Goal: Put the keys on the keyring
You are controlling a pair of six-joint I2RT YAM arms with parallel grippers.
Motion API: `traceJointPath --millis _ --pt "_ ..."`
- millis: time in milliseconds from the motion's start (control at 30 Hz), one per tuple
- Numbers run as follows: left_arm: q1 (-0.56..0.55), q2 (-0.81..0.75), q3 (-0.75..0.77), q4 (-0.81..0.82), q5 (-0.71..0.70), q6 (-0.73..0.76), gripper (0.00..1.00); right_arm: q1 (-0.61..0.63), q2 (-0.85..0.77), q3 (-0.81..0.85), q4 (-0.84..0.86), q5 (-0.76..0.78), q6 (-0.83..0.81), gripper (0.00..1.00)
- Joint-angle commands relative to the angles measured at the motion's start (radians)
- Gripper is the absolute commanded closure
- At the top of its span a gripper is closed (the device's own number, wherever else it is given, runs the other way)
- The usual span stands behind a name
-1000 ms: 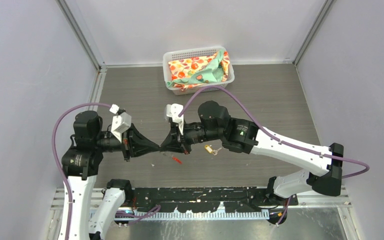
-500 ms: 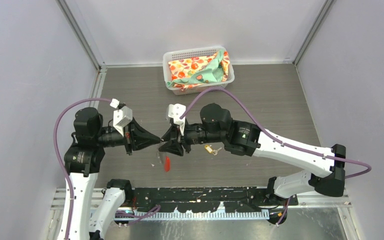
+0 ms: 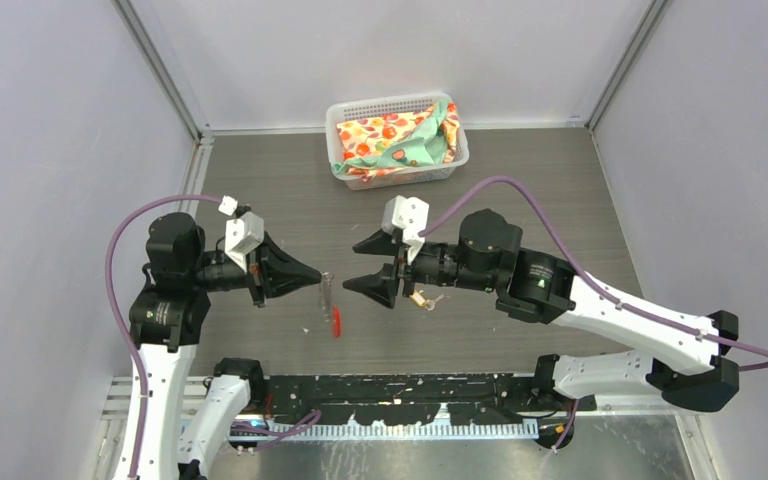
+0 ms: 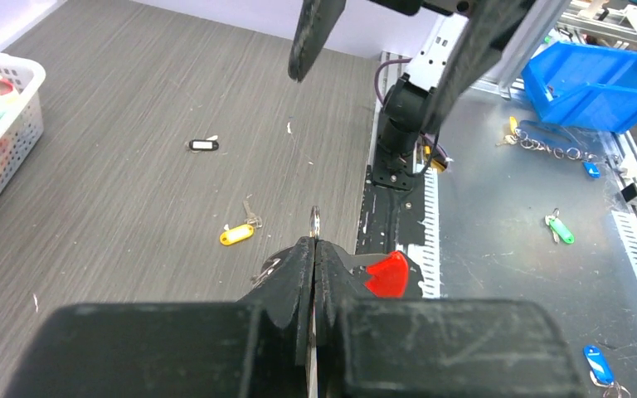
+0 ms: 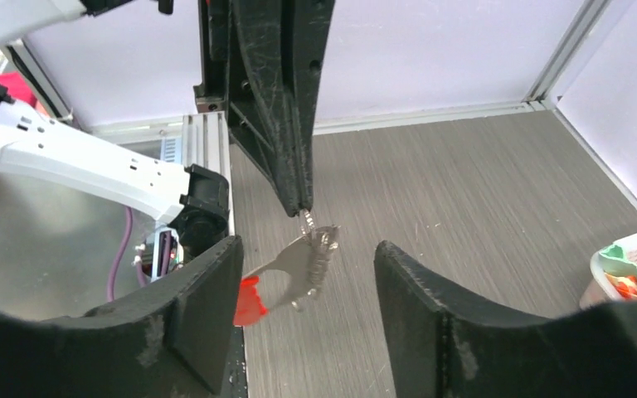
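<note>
My left gripper (image 3: 317, 281) (image 4: 314, 242) is shut on the keyring (image 3: 327, 297), a silver ring whose edge (image 4: 314, 219) pokes out past the fingertips. Its red tag (image 3: 336, 322) (image 4: 386, 274) hangs below. In the right wrist view the keyring (image 5: 311, 257) dangles from the left fingertips, blurred, ahead of my right gripper (image 5: 307, 319). My right gripper (image 3: 362, 266) stands open just right of the ring, not touching it. The brass-yellow key (image 3: 418, 298) (image 4: 235, 235) lies on the table under the right wrist. The black-headed key (image 4: 204, 145) lies farther off on the table.
A white basket (image 3: 397, 135) with patterned cloth stands at the back wall. A black rail (image 3: 410, 392) runs along the near table edge. Beyond it are a blue bin (image 4: 593, 79) and loose key tags on a metal surface.
My right gripper has opened, let go of the keyring and drawn back to the right. The keyring now hangs from the left gripper alone, its red tag swung down.
</note>
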Motion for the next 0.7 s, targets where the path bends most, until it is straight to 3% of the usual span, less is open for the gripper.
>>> traceJointPath --millis 0,67,233,667 --pt "-0.003 -0.013 0.03 0.046 0.047 -0.014 1.0 -0.02 -0.023 -0.014 0.035 -0.027 -0.006 0.4" --pt "-0.003 -0.015 0.03 0.049 0.05 -0.02 1.0 -0.02 -0.011 -0.033 0.074 -0.074 0.002 0.46" --pt "-0.003 -0.021 0.03 0.108 0.053 -0.074 1.0 -0.019 0.043 -0.034 0.134 -0.187 0.041 0.47" --pt "-0.003 -0.032 0.036 0.109 0.097 -0.085 1.0 -0.02 0.093 -0.073 0.271 -0.162 0.06 0.56"
